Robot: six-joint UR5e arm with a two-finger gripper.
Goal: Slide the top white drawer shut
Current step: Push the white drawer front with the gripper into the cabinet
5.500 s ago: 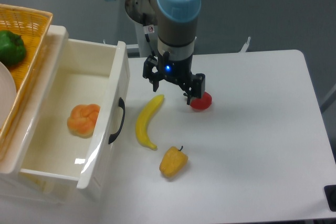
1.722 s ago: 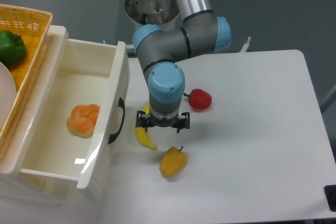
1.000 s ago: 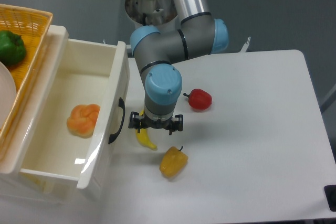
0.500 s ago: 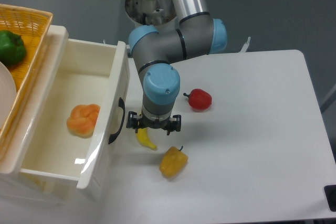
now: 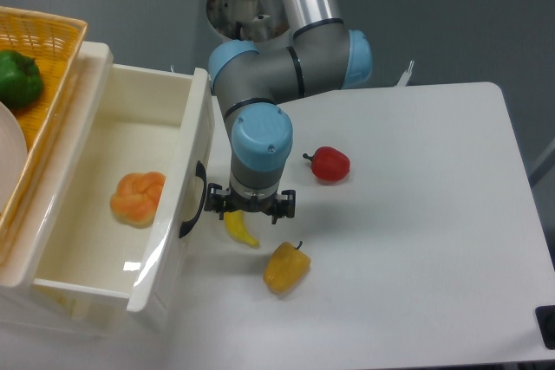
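One gap mattered: the gripper (image 5: 251,206), fingers apart and clamped on nothing, hung just beside the curved handle (image 5: 194,199) of the top white drawer (image 5: 139,192), which stood pulled out at the bench's left edge; closing would require pushing leftward.

Place: a robotics lab or test bench.
Arm: an industrial arm (image 5: 286,58) with grey links and blue joint caps.
Surface: a plain white table (image 5: 416,240) against a bare grey wall (image 5: 451,15).
Props: toy-like produce, a red pepper (image 5: 329,164) right of the fingers, a yellow pepper (image 5: 284,268) below them.
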